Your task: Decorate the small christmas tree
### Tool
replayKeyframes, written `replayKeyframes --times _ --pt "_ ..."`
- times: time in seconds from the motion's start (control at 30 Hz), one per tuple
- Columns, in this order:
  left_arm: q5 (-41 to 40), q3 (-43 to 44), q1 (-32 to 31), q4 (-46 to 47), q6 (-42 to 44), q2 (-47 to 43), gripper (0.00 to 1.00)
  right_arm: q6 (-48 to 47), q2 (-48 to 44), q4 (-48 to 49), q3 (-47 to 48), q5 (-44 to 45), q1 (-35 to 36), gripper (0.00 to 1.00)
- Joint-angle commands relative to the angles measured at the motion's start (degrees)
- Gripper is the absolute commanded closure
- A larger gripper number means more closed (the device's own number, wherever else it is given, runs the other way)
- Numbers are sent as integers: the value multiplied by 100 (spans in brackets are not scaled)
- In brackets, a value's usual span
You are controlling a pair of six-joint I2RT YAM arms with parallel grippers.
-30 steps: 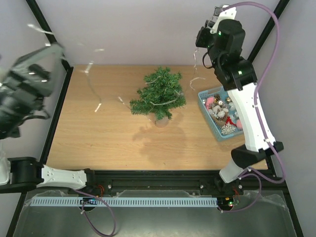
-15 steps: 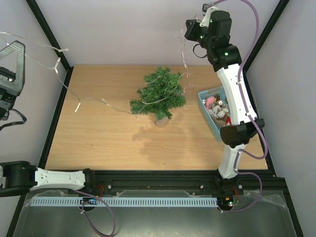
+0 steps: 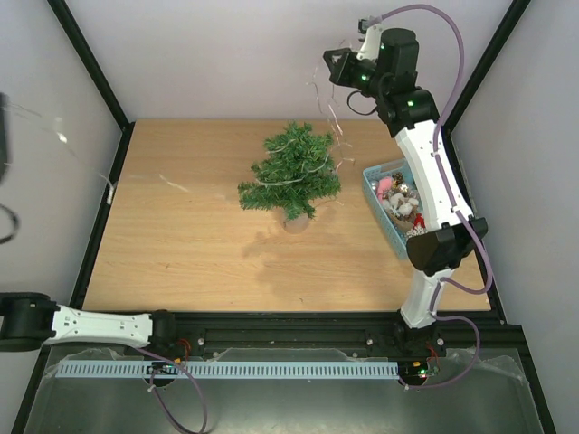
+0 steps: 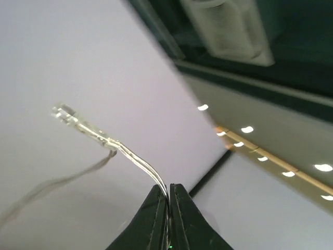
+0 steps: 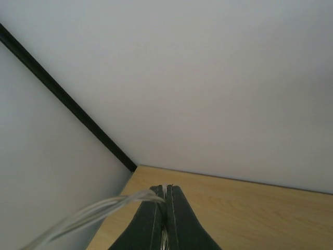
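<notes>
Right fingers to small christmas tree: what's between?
Only a thin light string, hanging from the right fingers down onto the small christmas tree; top view.

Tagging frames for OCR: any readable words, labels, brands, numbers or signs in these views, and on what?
No text can be read in any view.
Small electronics board by the left arm's base: any print is too small to read.
Light-blue plastic basket of ornaments: no legible label.
</notes>
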Motion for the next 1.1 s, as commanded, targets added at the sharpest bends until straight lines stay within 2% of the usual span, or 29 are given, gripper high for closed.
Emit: replayKeyframes --times 0.0,0.07,0.1,0.17,0.23,0.27,0.3,0.37,0.43,0.53,0.6,0.67,0.77,0.87,0.93,1.0,1.07 --pt "-3372 -1297 -817 -520 -93 -69 94 -58 -406 189 -301 -342 13 99" --pt "-4646 -2229 -1352 8 201 -383 94 -84 -466 198 -409 -394 12 99" --pt "-4888 -2680 -1592 211 257 -566 92 -84 -483 197 -445 -409 12 99" --pt "-4924 -3470 -1739 342 -85 -1086 88 -84 -500 205 -497 -461 12 99" --pt "-4917 -4393 -1752 1776 782 -1568 85 -65 -513 207 -530 -479 12 99" --pt "-4869 -4698 -1787 2247 912 -1736 85 -59 -515 211 -547 -498 18 99" --pt "-4515 -4845 -1834 2027 643 -1894 85 -43 -515 223 -556 -528 17 99" --pt "-4281 -4817 -2089 1429 -119 -1929 85 -19 -524 231 -580 -538 18 99" --pt "-3938 -4647 -2402 1341 -82 -1764 86 14 -552 270 -632 -567 13 99" --pt "-2797 -4515 -2408 2280 1264 -1319 90 47 -569 311 -710 -616 12 99" --pt "-2191 -4084 -2407 1970 1494 -812 90 64 -572 304 -725 -618 14 99" --pt "-2009 -3691 -2392 1782 1763 -233 87 73 -591 305 -729 -646 17 99" --pt "-1740 -3443 -2227 1783 2091 297 76 69 -614 267 -725 -649 13 99" --pt "-1267 -3227 -1730 1365 1802 697 55 48 -645 207 -722 -669 16 99" --pt "-827 -2756 -1119 490 1272 1234 43 31 -676 163 -729 -689 16 99" --pt "-486 -2232 -632 -501 731 1862 38 2 -708 110 -742 -690 16 99" --pt "-420 -2100 -415 -913 538 2346 35 -45 -761 66 -755 -680 17 99"
